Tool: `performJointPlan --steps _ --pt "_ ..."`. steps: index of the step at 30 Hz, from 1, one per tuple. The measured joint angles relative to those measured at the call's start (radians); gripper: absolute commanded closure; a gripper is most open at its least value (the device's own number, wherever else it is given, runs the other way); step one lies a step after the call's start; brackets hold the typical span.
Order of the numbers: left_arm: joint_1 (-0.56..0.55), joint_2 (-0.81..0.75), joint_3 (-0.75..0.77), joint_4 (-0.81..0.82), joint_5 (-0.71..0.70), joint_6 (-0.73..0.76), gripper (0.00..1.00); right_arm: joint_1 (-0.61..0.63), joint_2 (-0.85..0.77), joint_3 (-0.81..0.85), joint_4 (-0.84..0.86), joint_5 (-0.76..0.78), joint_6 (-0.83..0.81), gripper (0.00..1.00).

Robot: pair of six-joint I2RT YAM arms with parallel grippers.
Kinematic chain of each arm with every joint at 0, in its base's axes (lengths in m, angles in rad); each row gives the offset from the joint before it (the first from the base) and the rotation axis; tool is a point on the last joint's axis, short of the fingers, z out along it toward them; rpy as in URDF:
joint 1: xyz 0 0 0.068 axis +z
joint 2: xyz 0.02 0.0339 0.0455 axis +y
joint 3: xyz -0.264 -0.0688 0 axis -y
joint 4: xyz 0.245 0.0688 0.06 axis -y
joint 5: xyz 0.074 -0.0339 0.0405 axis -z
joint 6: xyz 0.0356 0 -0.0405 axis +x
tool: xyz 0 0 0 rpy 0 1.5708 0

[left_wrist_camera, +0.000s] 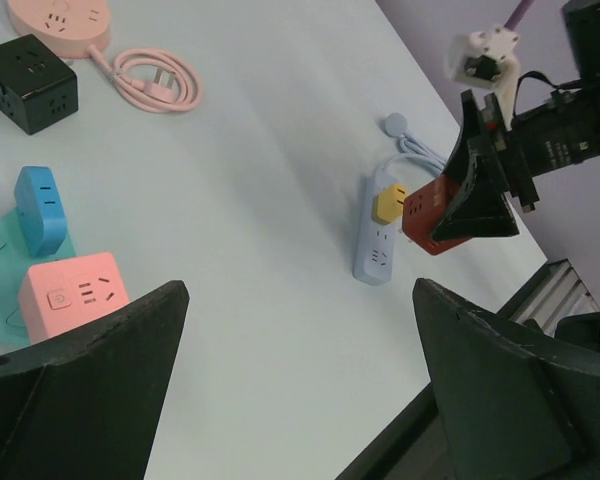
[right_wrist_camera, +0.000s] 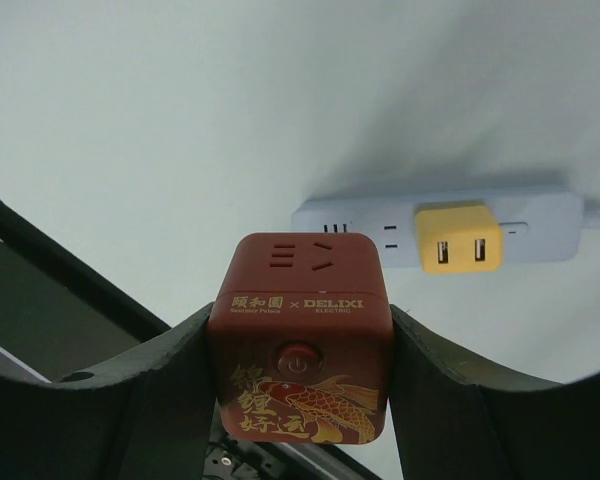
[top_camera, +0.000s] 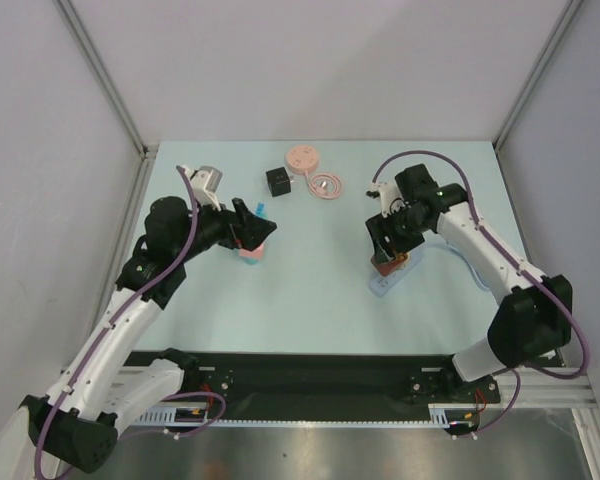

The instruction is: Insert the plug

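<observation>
Over the right half of the desk [top_camera: 310, 300], the right gripper [right_wrist_camera: 300, 395] is clamped on the red cube plug [right_wrist_camera: 300, 310]. The cube's button face looks at the wrist camera, its slotted face lies on the side toward the pale blue power strip [right_wrist_camera: 360, 232], and its prongs are hidden. That strip's long axis runs crosswise there and it carries a yellow adapter [right_wrist_camera: 458, 238]. The left gripper [left_wrist_camera: 300, 295] is spread wide, holding nothing.

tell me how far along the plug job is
Done: the red cube-shaped plastic socket adapter is gripped between the right fingers, and a yellow plastic adapter already sits in the pale blue power strip. In hand: the red cube hangs close by the strip. Left: seating it in a free socket. The left fingers are open, holding nothing.
</observation>
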Motion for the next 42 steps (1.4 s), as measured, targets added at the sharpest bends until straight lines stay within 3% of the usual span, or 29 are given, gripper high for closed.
performJointPlan --steps 6,18,42 --pt "0.000 -0.005 0.000 -0.024 -0.021 0.002 0.00 0.004 0.095 0.000 -0.060 -0.008 -0.080 1.00" --pt "0.026 0.012 0.000 -0.049 -0.045 -0.007 0.00 0.016 0.068 -0.086 -0.047 -0.026 -0.219 1.00" --pt "0.042 0.013 0.000 -0.054 -0.045 -0.013 0.00 0.024 0.114 -0.160 0.129 0.053 -0.163 1.00"
